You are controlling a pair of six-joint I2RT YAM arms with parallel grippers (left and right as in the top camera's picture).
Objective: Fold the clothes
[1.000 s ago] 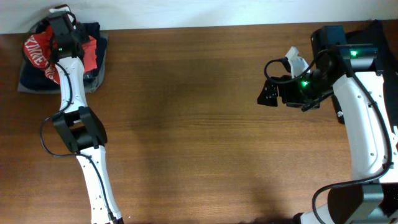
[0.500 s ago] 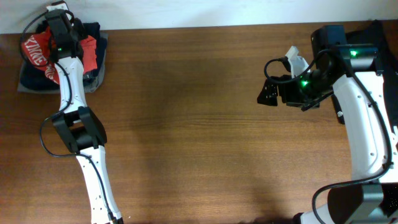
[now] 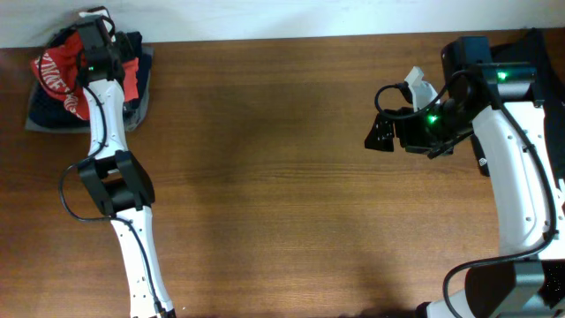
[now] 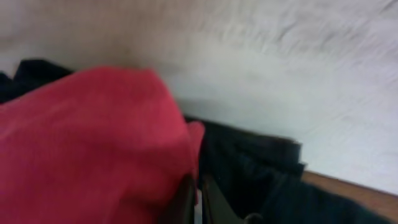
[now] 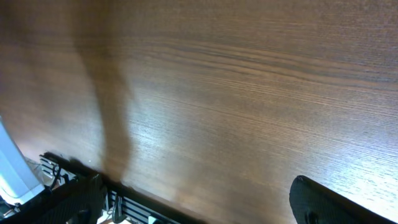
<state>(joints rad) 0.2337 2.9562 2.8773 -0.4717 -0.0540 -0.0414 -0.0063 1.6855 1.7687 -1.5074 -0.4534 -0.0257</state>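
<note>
Hiding L gripper (image 4: 198,198) tips: the gripper's own body, from overhead

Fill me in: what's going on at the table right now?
The left gripper is at the far left corner of the table, shut and apparently pinching the red T-shirt, which lies crumpled on a pile of dark garments. No folding is done yet. The right gripper hangs open over bare wood on the right side, holding nothing.

One red T-shirt (image 3: 53,75), one table (image 3: 265,177).
</note>
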